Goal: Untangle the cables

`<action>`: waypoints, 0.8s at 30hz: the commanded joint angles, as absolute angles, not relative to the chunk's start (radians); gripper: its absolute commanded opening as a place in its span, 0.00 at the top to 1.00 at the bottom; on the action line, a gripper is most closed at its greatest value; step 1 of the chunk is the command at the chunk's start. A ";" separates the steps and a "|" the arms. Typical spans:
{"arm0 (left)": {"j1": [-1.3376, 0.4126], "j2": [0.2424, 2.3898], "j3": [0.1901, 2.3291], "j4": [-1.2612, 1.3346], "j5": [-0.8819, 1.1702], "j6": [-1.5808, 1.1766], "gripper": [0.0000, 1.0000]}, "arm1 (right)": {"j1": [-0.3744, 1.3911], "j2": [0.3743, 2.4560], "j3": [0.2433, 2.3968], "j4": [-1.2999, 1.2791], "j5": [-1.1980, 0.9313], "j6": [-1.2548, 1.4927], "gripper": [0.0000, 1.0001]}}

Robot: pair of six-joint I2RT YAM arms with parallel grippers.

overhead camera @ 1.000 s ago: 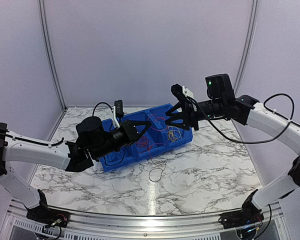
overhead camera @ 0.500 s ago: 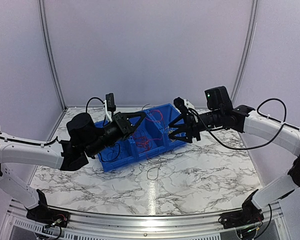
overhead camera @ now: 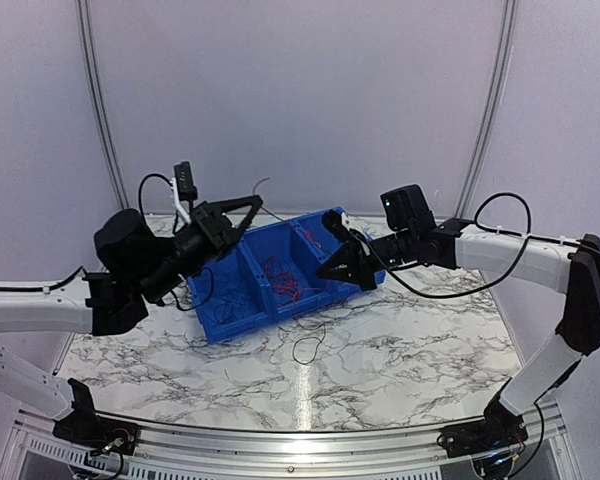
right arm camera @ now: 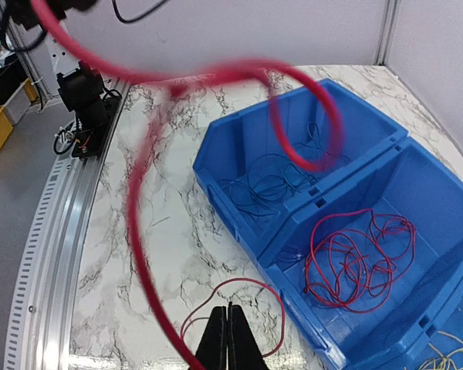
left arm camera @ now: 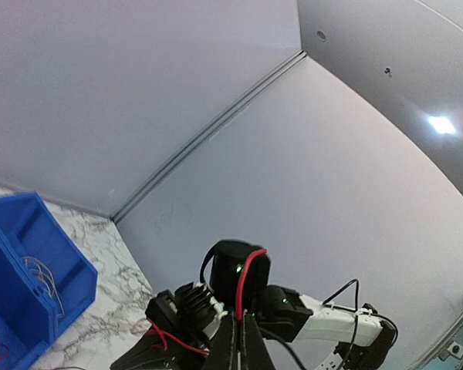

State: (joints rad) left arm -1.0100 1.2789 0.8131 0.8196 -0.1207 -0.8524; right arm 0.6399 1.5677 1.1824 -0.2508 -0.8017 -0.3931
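One red cable (right arm camera: 135,223) stretches between left gripper (left arm camera: 238,343) and right gripper (right arm camera: 228,335).

Both arms are wearing glossy white shells over their long links, the left arm (overhead camera: 40,305) and the right arm (overhead camera: 510,248) alike, with matte black housings breaking up the white at every joint. A fat black cylindrical motor (overhead camera: 120,242) is bulging near the left wrist, and a small black-and-white camera module (overhead camera: 184,182) is sitting above it. Black, triangular-framed jaws are tapering to thin tips on each arm. A green light (overhead camera: 390,200) is glowing on the right arm's boxy black wrist block. A thin black cable (overhead camera: 502,195) is looping free of the right forearm, and a shorter black lead (overhead camera: 145,190) is arching by the left camera. The black left base (overhead camera: 85,428) is showing a bit of red wiring.
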 commanded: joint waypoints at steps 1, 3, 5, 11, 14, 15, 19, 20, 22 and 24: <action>-1.000 1.088 0.830 0.681 -0.264 -0.645 1.00 | 0.570 1.551 1.119 -0.210 -0.804 -0.388 1.00; -1.000 1.008 0.846 0.583 -0.347 -0.539 1.00 | 0.541 1.544 1.099 -0.222 -0.814 -0.394 1.00; -0.999 0.940 0.848 0.515 -0.431 -0.479 1.00 | 0.523 1.536 1.086 -0.230 -0.817 -0.399 1.00; -0.997 0.888 0.900 0.414 -0.541 -0.384 1.00 | 0.500 1.527 1.245 -0.300 -0.833 -0.405 1.00; -0.997 0.969 0.985 0.367 -0.500 -0.364 1.00 | 0.510 1.566 1.452 -0.346 -0.861 -0.362 1.00; -0.997 0.999 1.012 0.356 -0.484 -0.364 1.00 | 0.516 1.587 1.530 -0.368 -0.862 -0.355 1.00; -0.997 1.110 1.099 0.339 -0.458 -0.359 1.00 | 0.546 1.693 1.829 -0.432 -0.816 -0.360 1.00; -0.997 1.132 1.112 0.339 -0.460 -0.358 1.00 | 0.550 1.720 1.892 -0.438 -0.796 -0.369 1.00; -0.997 1.170 1.136 0.339 -0.478 -0.356 1.00 | 0.550 1.772 1.995 -0.433 -0.766 -0.373 1.00; -0.996 1.204 1.156 0.339 -0.480 -0.345 1.00 | 0.550 1.815 2.067 -0.418 -0.741 -0.380 1.00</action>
